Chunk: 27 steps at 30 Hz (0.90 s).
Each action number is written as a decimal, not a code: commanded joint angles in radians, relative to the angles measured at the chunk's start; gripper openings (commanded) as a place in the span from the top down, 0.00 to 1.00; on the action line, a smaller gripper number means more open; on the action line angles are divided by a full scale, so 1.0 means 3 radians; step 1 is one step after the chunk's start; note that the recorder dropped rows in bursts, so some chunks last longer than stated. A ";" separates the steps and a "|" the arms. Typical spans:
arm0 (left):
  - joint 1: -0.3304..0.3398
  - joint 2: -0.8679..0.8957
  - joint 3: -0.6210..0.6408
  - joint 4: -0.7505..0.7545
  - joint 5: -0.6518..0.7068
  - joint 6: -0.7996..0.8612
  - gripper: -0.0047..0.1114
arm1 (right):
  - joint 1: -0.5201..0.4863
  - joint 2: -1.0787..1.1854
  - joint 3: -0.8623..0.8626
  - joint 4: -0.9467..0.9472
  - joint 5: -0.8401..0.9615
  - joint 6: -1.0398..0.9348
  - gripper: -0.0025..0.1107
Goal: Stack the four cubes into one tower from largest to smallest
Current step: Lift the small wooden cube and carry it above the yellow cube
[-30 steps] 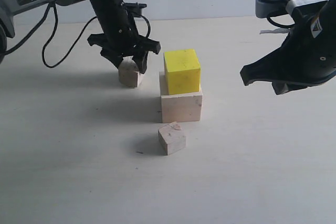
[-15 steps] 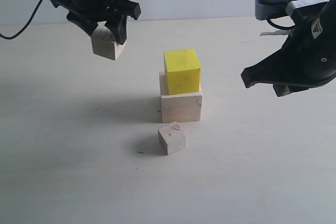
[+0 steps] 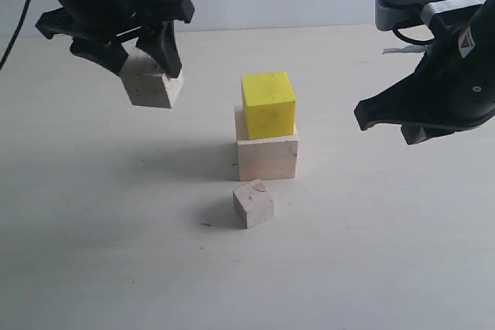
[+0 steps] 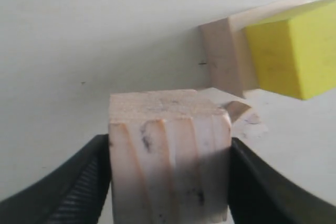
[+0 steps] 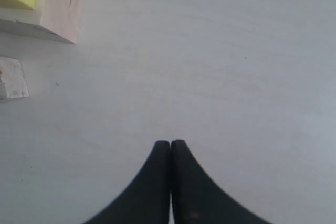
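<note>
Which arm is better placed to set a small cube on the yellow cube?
Left: its fingers hold a small wood cube aloft near the yellow cube; the right fingers are shut, empty.

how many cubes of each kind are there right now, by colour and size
large pale wood cube: 1
yellow cube: 1
small rough pale wood cubes: 2, the held small cube and the loose small cube
total: 4

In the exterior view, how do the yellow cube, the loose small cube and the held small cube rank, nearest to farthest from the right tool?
From the right tool:
1. Yellow cube, on the large wood cube, centre.
2. Loose small cube, in front of that pair.
3. Held small cube, in the left tool, far left.
</note>
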<state>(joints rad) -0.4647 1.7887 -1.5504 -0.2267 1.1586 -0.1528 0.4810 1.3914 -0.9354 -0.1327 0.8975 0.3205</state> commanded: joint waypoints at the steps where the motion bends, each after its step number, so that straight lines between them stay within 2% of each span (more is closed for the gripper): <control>1: -0.0049 -0.0082 0.0019 -0.0470 -0.0189 -0.0143 0.96 | -0.0016 -0.0026 0.0011 0.0004 0.0016 -0.0026 0.98; 8: -0.0515 -0.0082 0.0019 -0.0222 -0.0524 -0.0682 0.96 | -0.0016 -0.0026 0.0011 0.0003 0.0062 -0.0019 0.98; 19: -0.0550 0.0013 0.0012 -0.0567 -0.1002 -0.0823 0.96 | -0.0016 -0.0026 0.0011 0.0016 0.0069 -0.0019 0.98; 27: -0.0550 0.0054 -0.0146 -0.0490 -0.0880 -0.1045 0.96 | -0.0016 -0.0026 0.0011 0.0029 0.0063 -0.0019 0.98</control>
<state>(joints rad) -0.6264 1.7971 -1.5684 -0.3902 0.8815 -0.4337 0.4810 1.3914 -0.9354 -0.1254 0.9187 0.3205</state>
